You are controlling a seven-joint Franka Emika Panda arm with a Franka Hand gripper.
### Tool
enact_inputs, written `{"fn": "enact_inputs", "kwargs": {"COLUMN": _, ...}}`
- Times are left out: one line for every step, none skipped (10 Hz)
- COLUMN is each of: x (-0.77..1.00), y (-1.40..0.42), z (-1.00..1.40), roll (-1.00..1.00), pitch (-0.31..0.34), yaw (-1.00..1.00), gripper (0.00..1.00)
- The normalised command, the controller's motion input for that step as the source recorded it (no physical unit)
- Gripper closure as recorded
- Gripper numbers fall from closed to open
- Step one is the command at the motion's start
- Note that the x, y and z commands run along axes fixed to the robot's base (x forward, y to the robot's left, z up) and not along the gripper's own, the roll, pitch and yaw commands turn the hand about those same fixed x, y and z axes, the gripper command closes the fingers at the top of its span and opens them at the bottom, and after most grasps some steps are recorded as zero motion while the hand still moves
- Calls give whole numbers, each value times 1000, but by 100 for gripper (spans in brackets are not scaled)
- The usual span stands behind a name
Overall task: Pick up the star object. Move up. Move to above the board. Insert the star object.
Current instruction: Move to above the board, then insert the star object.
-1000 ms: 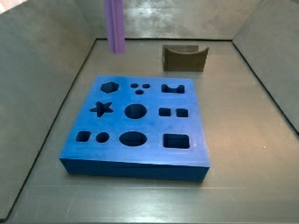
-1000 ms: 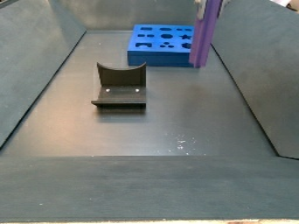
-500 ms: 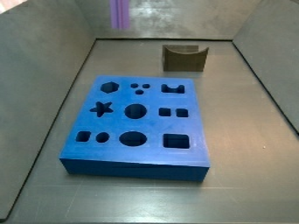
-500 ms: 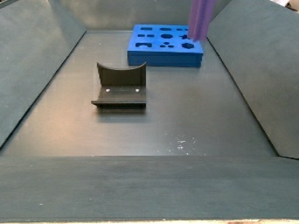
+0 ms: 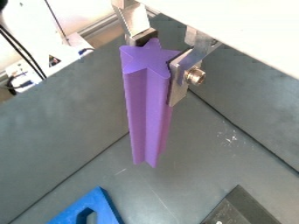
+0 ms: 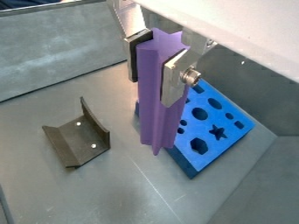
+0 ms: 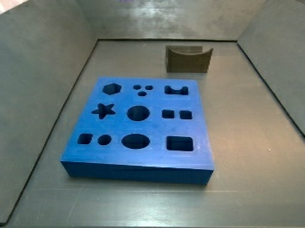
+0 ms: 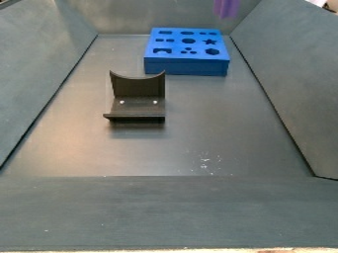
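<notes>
The hand (image 5: 162, 51) is cut off at the top in both wrist views, and only the star object's (image 8: 227, 7) tip shows at a side view's upper edge.

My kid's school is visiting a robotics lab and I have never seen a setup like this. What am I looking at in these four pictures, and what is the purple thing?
This is a single robot arm with a two-finger gripper. Two pictures come from cameras on its wrist, looking down past the fingers. The other two come from cameras fixed beside the grey work floor.

In both wrist views the flat silver fingers are clamped on the star object, a long purple bar with a star-shaped end, hanging upright in the air.

On the floor lies the board, a thick blue slab with cut-out holes, one of them the star hole. Apart from it stands the fixture, a dark bracket belonging to the rig.

The arm is up high: one side view shows only the bar's purple tip at the top edge, the other shows none of it.
</notes>
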Motion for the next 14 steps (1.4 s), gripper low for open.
{"fn": "enact_inputs", "kwargs": {"x": 297, "y": -1000, "z": 11, "roll": 600, "pitch": 129, "yaw": -599, "gripper": 100}}
{"fn": "enact_inputs", "kwargs": {"x": 301, "y": -1000, "z": 5, "roll": 597, "pitch": 118, "yaw": -553, "gripper": 100}}
{"fn": "enact_inputs", "kwargs": {"x": 322, "y": -1000, "z": 0, "roll": 431, "pitch": 93, "yaw": -308, "gripper": 100}}
{"fn": "enact_inputs", "kwargs": {"x": 328, "y": -1000, "z": 2, "roll": 292, "pitch": 79, "yaw": -213, "gripper": 100}}
{"fn": "enact_inputs", "kwargs": {"x": 336, "y": -1000, "z": 7, "roll": 126, "pitch": 69, "yaw": -60, "gripper": 100}}
{"fn": "enact_inputs", "kwargs": {"x": 339, "y": -1000, "z": 8, "roll": 99, "pitch": 70, "yaw": -46, "gripper": 100}}
{"fn": "enact_inputs", "kwargs": {"x": 363, "y": -1000, "z": 8, "roll": 57, "pitch": 78, "yaw": -17, "gripper": 100}}
{"fn": "enact_inputs", "kwargs": {"x": 375, "y": -1000, "z": 12, "roll": 37, "pitch": 83, "yaw": -8, "gripper": 100}}
{"fn": "enact_inputs", "kwargs": {"x": 391, "y": -1000, "z": 13, "roll": 26, "pitch": 92, "yaw": -1, "gripper": 100}}
{"fn": "enact_inputs", "kwargs": {"x": 399, "y": -937, "z": 27, "roll": 22, "pitch": 98, "yaw": 5, "gripper": 100}}
{"fn": "enact_inputs", "kwargs": {"x": 309, "y": -660, "z": 25, "roll": 29, "pitch": 108, "yaw": 8, "gripper": 100}}
{"fn": "enact_inputs", "kwargs": {"x": 193, "y": -332, "z": 24, "roll": 49, "pitch": 112, "yaw": 7, "gripper": 100}}
{"fn": "enact_inputs", "kwargs": {"x": -17, "y": 0, "z": -17, "roll": 1, "pitch": 0, "yaw": 0, "gripper": 100}}
{"fn": "enact_inputs", "kwargs": {"x": -194, "y": 0, "z": -237, "roll": 51, "pitch": 0, "yaw": 0, "gripper": 100}}
